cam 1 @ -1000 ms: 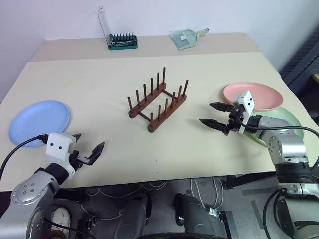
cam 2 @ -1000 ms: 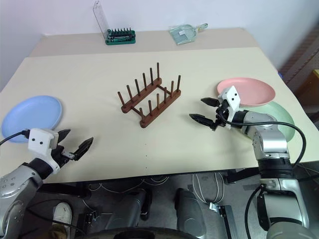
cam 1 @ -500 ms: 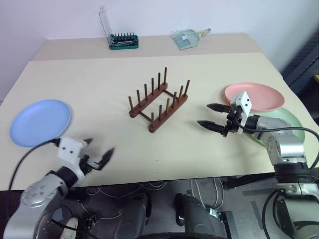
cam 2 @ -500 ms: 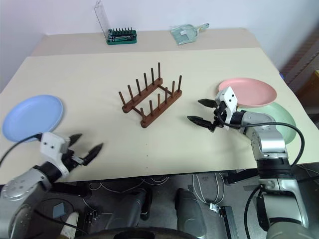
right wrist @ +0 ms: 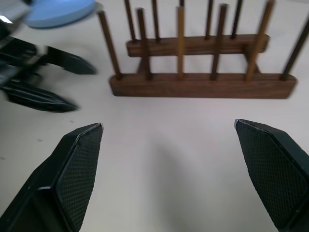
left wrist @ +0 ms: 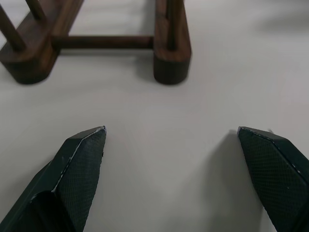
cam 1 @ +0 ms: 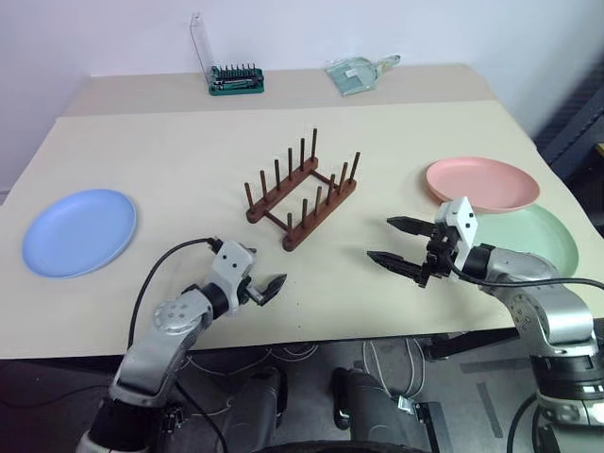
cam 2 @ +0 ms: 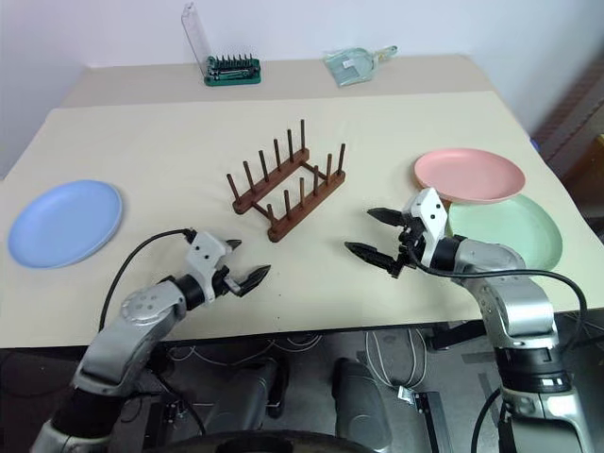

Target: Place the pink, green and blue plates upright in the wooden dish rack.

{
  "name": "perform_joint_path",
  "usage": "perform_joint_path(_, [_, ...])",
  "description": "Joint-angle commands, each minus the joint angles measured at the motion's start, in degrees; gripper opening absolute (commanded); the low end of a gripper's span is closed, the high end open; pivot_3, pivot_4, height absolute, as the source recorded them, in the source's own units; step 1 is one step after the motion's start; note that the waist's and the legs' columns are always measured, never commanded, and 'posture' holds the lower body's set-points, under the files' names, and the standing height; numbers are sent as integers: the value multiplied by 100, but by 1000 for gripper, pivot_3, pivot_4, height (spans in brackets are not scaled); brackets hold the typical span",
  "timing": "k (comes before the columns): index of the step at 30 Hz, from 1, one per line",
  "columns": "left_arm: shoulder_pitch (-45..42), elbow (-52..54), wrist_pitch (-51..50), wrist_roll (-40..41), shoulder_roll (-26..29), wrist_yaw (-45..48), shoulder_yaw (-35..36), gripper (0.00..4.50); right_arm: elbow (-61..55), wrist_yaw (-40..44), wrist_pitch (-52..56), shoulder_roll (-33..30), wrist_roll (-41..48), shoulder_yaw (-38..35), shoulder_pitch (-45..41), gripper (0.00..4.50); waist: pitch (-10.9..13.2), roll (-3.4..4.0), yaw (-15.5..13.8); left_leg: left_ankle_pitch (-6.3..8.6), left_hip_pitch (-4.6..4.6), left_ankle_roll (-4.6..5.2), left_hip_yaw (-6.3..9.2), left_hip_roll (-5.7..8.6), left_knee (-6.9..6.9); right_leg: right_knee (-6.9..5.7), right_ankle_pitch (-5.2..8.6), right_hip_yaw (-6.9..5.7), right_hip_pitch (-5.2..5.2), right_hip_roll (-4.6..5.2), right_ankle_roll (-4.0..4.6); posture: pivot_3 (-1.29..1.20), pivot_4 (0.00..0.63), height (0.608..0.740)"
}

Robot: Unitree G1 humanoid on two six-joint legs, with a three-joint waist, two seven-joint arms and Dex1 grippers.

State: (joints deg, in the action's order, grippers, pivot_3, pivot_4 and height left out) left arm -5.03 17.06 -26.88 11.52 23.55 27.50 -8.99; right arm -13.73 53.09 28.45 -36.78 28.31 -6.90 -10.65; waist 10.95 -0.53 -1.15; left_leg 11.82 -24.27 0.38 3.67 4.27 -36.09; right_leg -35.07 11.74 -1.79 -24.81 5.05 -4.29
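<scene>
Head view: wooden dish rack (cam 1: 302, 191) mid-table (cam 1: 170, 151), blue plate (cam 1: 80, 231) near left edge, pink plate (cam 1: 481, 181) overlapping green plate (cam 1: 533, 236) at right edge, bare tabletop between; wrist views: left gripper (left wrist: 171, 145) and right gripper (right wrist: 169, 140) both spread, empty, facing the rack.

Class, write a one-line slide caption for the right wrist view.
Open right gripper faces the empty wooden dish rack.
</scene>
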Motion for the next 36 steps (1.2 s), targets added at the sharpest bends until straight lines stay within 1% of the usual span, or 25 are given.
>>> perform_joint_path(1, [-303, -540, 168, -80, -149, 211, -210, 4500, -657, -291, 167, -36, 233, -333, 292, 4457, -3, 3, -24, 0, 0, 0, -1, 0, -2, 0, 3, 0, 1, 0, -5, 0, 150, 740])
perform_joint_path(4, [-790, -1181, 318, -205, -456, 147, -306, 4500, -955, -490, 236, 2, 309, -435, 600, 4457, -9, 10, -122, 1, 3, 0, -2, 0, -5, 1, 4, -1, 5, 1, -8, 0, 150, 740])
perform_joint_path(7, [-903, -1412, 392, -237, -639, 173, -333, 4500, -1099, -665, 264, 72, 357, -392, 691, 4457, -10, 10, -117, 1, 7, 1, -5, 0, -6, 2, 4, -2, 11, 1, -9, 0, 150, 740])
perform_joint_path(9, [-943, -1473, 446, -300, -711, 221, -408, 3935, -1064, -709, 258, 79, 364, -346, 643, 4500, -10, 10, -115, 0, 11, 3, -6, 0, -4, 2, 4, -2, 13, 2, -9, 0, 150, 740])
perform_joint_path(10, [-949, -1488, 472, -288, -749, 252, -410, 3604, -1035, -722, 250, 81, 363, -320, 607, 4500, -10, 10, -115, 0, 12, 4, -6, -1, -4, 2, 4, -2, 13, 1, -9, 0, 150, 740])
perform_joint_path(11, [-917, -1461, 499, -282, -749, 280, -397, 3180, -1046, -749, 244, 97, 362, -285, 590, 4500, -10, 10, -114, 0, 13, 4, -6, -1, -5, 2, 4, -2, 15, 1, -9, 0, 150, 740])
perform_joint_path(15, [-863, -1415, 574, -278, -727, 369, -353, 1105, -955, -757, 201, 146, 347, -156, 437, 4500, -10, 10, -113, 0, 13, 6, -7, -1, -5, 3, 4, -2, 16, 1, -9, 0, 150, 740])
perform_joint_path(16, [-851, -1416, 606, -286, -718, 379, -337, 680, -939, -747, 188, 163, 347, -122, 416, 4500, -10, 10, -113, 0, 13, 6, -7, -1, -5, 3, 4, -3, 16, 1, -9, 0, 150, 740])
perform_joint_path(20, [-832, -1456, 668, -355, -683, 364, -292, 668, -821, -722, 116, 230, 337, -70, 359, 4500, -10, 10, -112, 0, 13, 9, -7, -1, -5, 3, 4, -2, 16, 1, -9, 0, 150, 740])
perform_joint_path(23, [-782, -1441, 764, -425, -522, 503, -299, 668, -832, -763, 60, 279, 307, -41, 412, 4500, -10, 10, -111, 0, 14, 10, -7, -1, -4, 3, 4, -3, 16, 0, -9, 0, 150, 740])
perform_joint_path(27, [-931, -1622, 880, -361, -295, 829, -207, 668, -844, -779, -15, 277, 303, -96, 512, 4500, -10, 11, -101, 0, 17, 10, -7, -3, -3, 2, 4, -3, 16, -1, -9, 0, 150, 740])
perform_joint_path(31, [-1040, -1699, 1091, -89, 87, 1586, -123, 668, -865, -821, -90, 278, 285, -139, 616, 4500, -10, 11, -95, 0, 17, 9, -8, -3, -3, 2, 4, -3, 16, -1, -9, 0, 150, 740])
perform_joint_path(36, [-1073, -1445, 1154, 404, 689, 2965, -240, 668, -942, -797, -48, 222, 381, -186, 731, 4500, -10, 11, -100, 0, 16, 9, -8, -4, 0, 4, 5, -2, 14, 0, -7, 0, 150, 740])
